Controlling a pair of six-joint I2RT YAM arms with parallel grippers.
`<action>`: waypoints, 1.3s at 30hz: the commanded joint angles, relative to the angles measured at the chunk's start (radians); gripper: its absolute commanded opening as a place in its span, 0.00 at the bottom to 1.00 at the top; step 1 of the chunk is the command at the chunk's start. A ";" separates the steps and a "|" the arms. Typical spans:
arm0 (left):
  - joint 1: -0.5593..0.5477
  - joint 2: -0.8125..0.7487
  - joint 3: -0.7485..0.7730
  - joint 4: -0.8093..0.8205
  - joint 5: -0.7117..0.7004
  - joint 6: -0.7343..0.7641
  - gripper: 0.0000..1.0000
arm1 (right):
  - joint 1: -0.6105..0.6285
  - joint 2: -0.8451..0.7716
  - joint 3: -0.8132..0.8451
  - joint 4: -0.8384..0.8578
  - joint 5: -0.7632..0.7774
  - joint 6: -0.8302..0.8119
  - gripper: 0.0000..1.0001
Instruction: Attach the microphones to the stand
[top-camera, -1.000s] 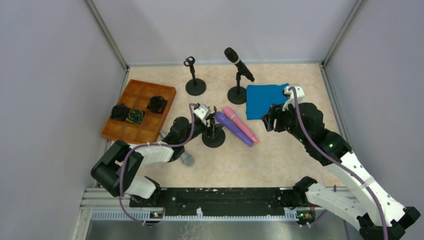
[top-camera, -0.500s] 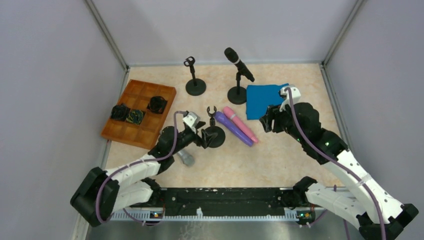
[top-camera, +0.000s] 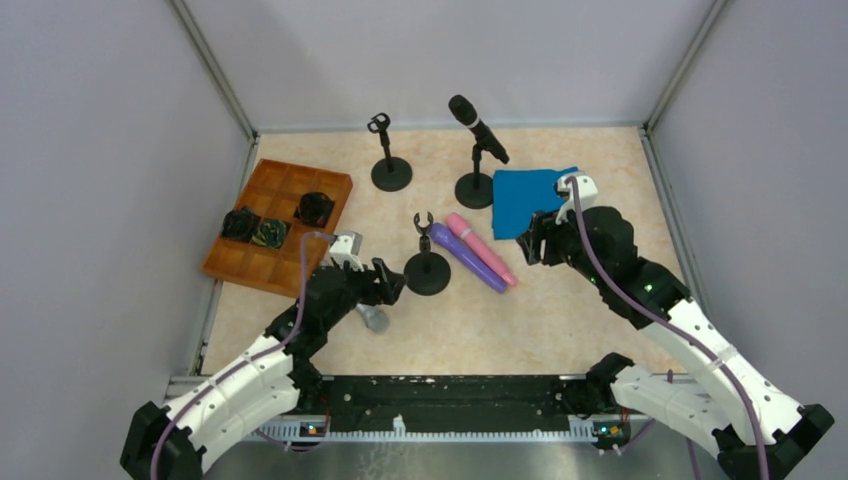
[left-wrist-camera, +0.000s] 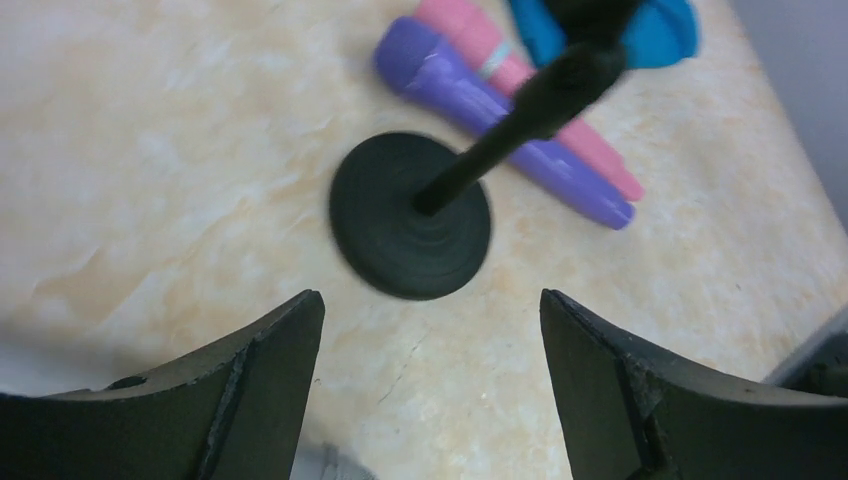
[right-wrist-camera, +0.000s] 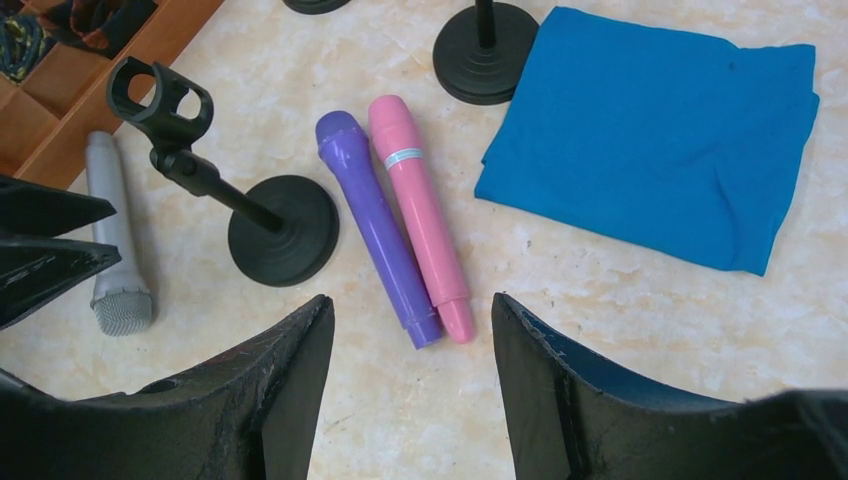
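Note:
An empty black stand (top-camera: 427, 270) sits mid-table, its clip up; it shows in the left wrist view (left-wrist-camera: 411, 215) and the right wrist view (right-wrist-camera: 282, 243). A purple microphone (top-camera: 467, 257) and a pink microphone (top-camera: 481, 248) lie side by side right of it, also in the right wrist view (right-wrist-camera: 378, 226) (right-wrist-camera: 418, 216). A grey microphone (top-camera: 374, 318) lies by my left arm. My left gripper (top-camera: 385, 285) is open and empty, just left of the stand. My right gripper (top-camera: 537, 240) is open and empty, right of the microphones. A black microphone (top-camera: 477, 126) sits on a far stand (top-camera: 474, 188).
Another empty stand (top-camera: 390, 172) is at the far middle. A blue cloth (top-camera: 527, 199) lies under my right wrist. An orange tray (top-camera: 282, 222) with dark items is at the left. Grey walls enclose the table.
My left gripper has let go of the near stand and pulled back to the left and toward the near edge. The stand stays upright. My right arm has barely moved.

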 joint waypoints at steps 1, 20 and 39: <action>-0.003 0.036 0.111 -0.420 -0.337 -0.301 0.85 | -0.009 -0.001 -0.011 0.046 -0.007 -0.008 0.59; -0.003 0.449 0.285 -0.705 -0.551 -0.537 0.86 | -0.008 -0.014 -0.024 0.035 0.006 -0.005 0.59; -0.002 0.537 0.259 -0.542 -0.488 -0.464 0.22 | -0.009 -0.017 -0.030 0.032 0.024 -0.017 0.59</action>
